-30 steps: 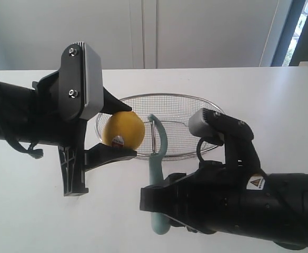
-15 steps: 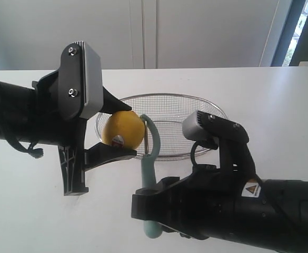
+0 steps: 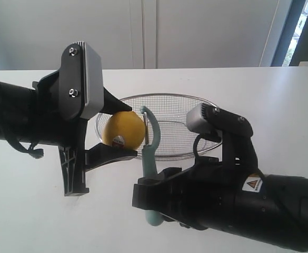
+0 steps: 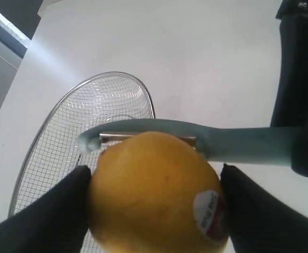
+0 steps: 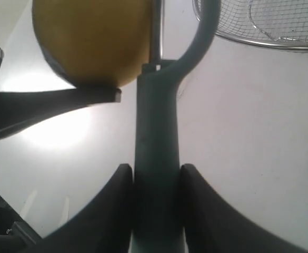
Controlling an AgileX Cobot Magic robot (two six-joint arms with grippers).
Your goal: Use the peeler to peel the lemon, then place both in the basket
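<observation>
The yellow lemon (image 3: 123,129), sticker low on its side, hangs above the table with my left gripper (image 3: 115,132) shut on it from top and bottom. In the left wrist view the lemon (image 4: 155,192) fills the space between the black fingers (image 4: 53,213). My right gripper (image 3: 149,196) is shut on the handle of the teal peeler (image 3: 150,158), which stands upright. Its hooked head and blade lie against the lemon's right side. The right wrist view shows the peeler (image 5: 156,142) clamped in my right gripper (image 5: 156,176), with the lemon (image 5: 93,42) beside the blade. Behind both sits the wire basket (image 3: 196,103).
A white table (image 3: 280,110) carries everything. The basket (image 4: 53,142) is empty in the left wrist view and its rim (image 5: 259,39) shows in the right wrist view. A white wall and a window strip stand behind the table.
The right arm has carried the peeler left until its blade meets the lemon, then lifted it a little along the lemon's side. The left arm and lemon have stayed still.
</observation>
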